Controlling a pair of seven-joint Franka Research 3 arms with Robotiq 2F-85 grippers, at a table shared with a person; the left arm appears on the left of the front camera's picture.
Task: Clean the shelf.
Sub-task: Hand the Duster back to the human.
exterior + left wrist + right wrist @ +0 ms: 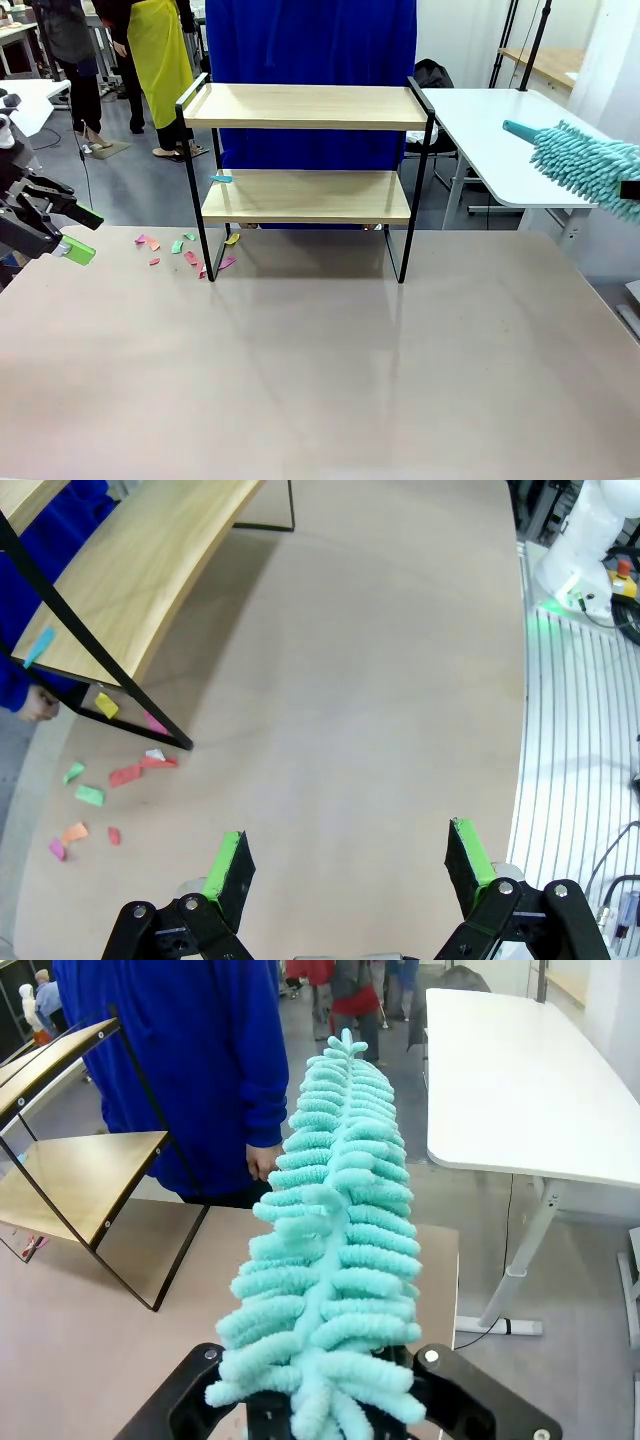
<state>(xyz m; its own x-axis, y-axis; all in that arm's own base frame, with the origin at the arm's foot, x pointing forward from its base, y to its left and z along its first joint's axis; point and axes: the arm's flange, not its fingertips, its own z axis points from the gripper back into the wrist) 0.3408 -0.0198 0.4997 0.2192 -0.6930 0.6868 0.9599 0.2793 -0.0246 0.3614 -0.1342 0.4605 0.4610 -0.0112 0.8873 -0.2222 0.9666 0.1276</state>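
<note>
The shelf, two light wooden boards in a thin black frame, stands at the far middle of the table. A small blue paper scrap lies on the left end of its lower board. Several coloured paper scraps are scattered on the table by its left legs. My left gripper hovers open and empty at the far left, well short of the scraps. My right gripper is shut on a fluffy teal duster, held in the air to the right of the shelf.
A person in a blue garment stands right behind the shelf. A white table stands beyond the right rear corner. The other arm's white base sits at the table's edge. Other people stand far off at the back left.
</note>
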